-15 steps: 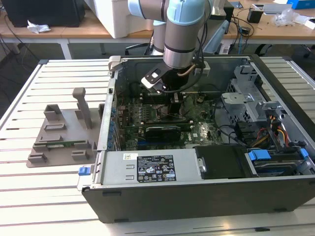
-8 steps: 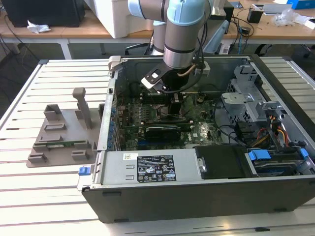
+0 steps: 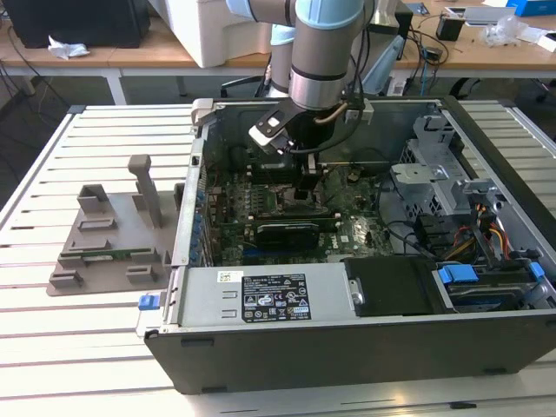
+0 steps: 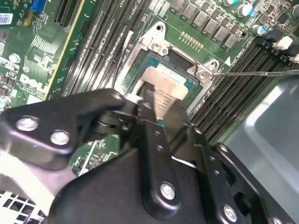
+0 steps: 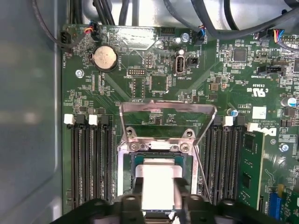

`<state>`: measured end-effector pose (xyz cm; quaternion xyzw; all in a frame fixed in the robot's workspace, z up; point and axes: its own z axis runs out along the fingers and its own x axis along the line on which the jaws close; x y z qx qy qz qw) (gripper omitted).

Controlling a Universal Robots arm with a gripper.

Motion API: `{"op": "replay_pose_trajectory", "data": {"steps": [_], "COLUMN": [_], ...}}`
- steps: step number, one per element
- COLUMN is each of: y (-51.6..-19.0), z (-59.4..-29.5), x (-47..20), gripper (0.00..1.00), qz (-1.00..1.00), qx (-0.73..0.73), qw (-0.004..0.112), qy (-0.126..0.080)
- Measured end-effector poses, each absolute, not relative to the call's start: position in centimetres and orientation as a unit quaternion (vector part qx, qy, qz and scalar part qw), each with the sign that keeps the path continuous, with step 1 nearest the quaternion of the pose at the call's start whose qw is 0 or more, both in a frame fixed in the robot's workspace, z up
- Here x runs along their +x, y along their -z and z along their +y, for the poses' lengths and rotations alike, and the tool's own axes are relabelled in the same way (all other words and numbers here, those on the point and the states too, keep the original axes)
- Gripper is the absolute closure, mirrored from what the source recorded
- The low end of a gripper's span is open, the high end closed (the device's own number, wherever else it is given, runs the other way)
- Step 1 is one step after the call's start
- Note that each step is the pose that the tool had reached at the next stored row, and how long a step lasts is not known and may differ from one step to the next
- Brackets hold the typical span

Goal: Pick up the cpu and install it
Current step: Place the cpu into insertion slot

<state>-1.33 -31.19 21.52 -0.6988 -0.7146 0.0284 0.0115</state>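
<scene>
The cpu (image 5: 159, 171), a small silver square, is below my fingertips in the open socket (image 5: 127, 148) on the green motherboard. My gripper (image 5: 159, 189) is closing on it, one black finger (image 5: 138, 192) on each side. In the second wrist view the cpu (image 4: 164, 83) is low inside the socket's metal frame (image 4: 156, 43), not yet held by the gripper (image 4: 163, 114); whether it touches the socket floor cannot be told. The socket's load plate (image 5: 168, 110) is flipped up. The exterior view has the gripper (image 3: 308, 187) reaching down into the open computer case (image 3: 347, 347).
Memory slots (image 5: 88, 163) flank the socket on both sides. A black card with fins (image 3: 280, 231) lies in front of the socket. A grey plastic tray (image 3: 113, 243) stands on the slatted table at the exterior view's left. Cables and a drive cage (image 3: 452, 217) fill the case's right side.
</scene>
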Motion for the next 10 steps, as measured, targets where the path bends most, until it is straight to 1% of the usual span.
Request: {"op": "replay_pose_trajectory", "data": {"steps": [1, 2, 5, 10], "y": [-21.51, -21.51, -21.28, -20.96], "z": [-31.24, -31.29, -31.44, -31.46], "x": [-1.34, -1.35, -1.83, -2.02], "gripper": [0.71, 0.71, 0.89, 0.89], "qz": [-0.715, -0.715, -0.719, -0.732], "qx": [-0.699, -0.698, -0.695, -0.681], "qw": [0.012, 0.012, 0.011, 0.011], "qy": [-0.028, -0.028, -0.028, -0.028]}}
